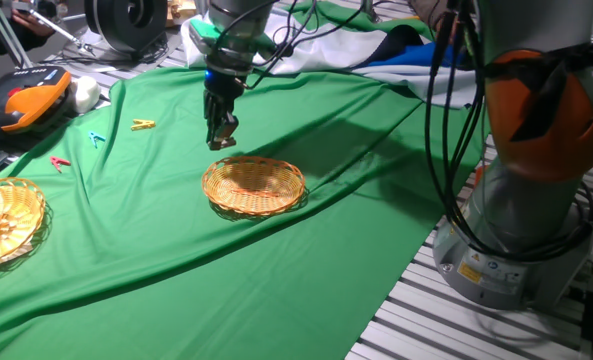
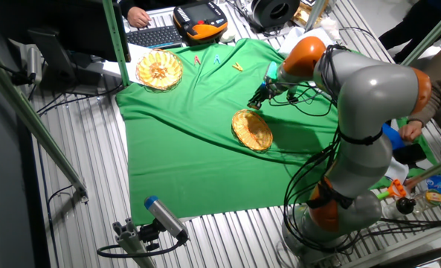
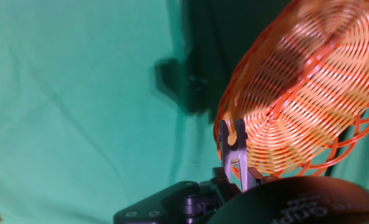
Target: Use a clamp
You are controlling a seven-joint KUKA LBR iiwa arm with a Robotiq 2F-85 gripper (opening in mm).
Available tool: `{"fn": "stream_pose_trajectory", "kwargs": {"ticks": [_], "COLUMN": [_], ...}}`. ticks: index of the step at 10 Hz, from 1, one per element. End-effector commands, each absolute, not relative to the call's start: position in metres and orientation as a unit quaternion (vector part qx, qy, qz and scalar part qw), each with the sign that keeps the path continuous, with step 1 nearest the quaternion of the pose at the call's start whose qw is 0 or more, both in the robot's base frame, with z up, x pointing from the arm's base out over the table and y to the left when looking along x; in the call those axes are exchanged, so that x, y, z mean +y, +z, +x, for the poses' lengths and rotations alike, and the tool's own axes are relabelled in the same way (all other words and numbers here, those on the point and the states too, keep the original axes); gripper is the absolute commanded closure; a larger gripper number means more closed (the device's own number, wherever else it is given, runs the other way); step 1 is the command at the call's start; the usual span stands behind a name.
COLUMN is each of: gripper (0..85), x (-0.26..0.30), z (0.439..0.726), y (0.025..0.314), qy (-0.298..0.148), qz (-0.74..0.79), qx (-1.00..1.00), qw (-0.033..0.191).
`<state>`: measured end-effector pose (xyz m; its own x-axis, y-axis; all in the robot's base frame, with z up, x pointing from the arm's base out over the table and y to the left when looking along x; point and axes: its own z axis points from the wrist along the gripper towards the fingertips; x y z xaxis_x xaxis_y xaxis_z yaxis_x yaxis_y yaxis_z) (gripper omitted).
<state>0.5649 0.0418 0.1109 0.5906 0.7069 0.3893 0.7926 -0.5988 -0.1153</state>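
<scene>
My gripper (image 1: 221, 135) hangs just above the far rim of a flat wicker basket (image 1: 254, 185) on the green cloth; it also shows in the other fixed view (image 2: 256, 103) by the basket (image 2: 251, 129). It is shut on the clamp (image 3: 232, 142), a small dark clip with a metal spring. In the hand view the clip's tip sits right at the edge of the basket (image 3: 302, 93). I cannot tell whether its tip touches or grips the rim. In the fixed views the clamp is too small to make out.
A second wicker basket (image 1: 1, 220) lies at the cloth's left edge. Yellow (image 1: 143, 124), blue (image 1: 97, 138) and red (image 1: 60, 162) clothespins lie at the far left. The arm's base (image 1: 516, 200) stands at the right. A teach pendant (image 1: 21, 105) lies beyond the cloth.
</scene>
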Motion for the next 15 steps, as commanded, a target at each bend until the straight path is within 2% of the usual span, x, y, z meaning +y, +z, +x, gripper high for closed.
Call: {"fn": "stream_pose_trajectory", "kwargs": {"ticks": [1,2,3,5,8,10,13,15], "gripper": [85.0,85.0,85.0,85.0,85.0,85.0,85.0,85.0], "x": [0.0423,0.0435,0.0449,0.0459,0.0471,0.0481,0.0476,0.0476], "z": [0.5650,0.5640,0.5622,0.5613,0.5602,0.5587,0.5568,0.5568], "y": [0.1103,0.1100,0.1094,0.1087,0.1082,0.1076,0.1056,0.1056], "qy": [-0.150,-0.141,-0.138,-0.139,-0.124,-0.118,-0.110,-0.088], "qz": [-0.879,-0.870,-0.864,-0.861,-0.840,-0.834,-0.826,-0.803], "qx": [-0.429,-0.442,-0.452,-0.458,-0.488,-0.498,-0.514,-0.560], "qw": [0.145,0.166,0.175,0.175,0.202,0.207,0.202,0.185]}}
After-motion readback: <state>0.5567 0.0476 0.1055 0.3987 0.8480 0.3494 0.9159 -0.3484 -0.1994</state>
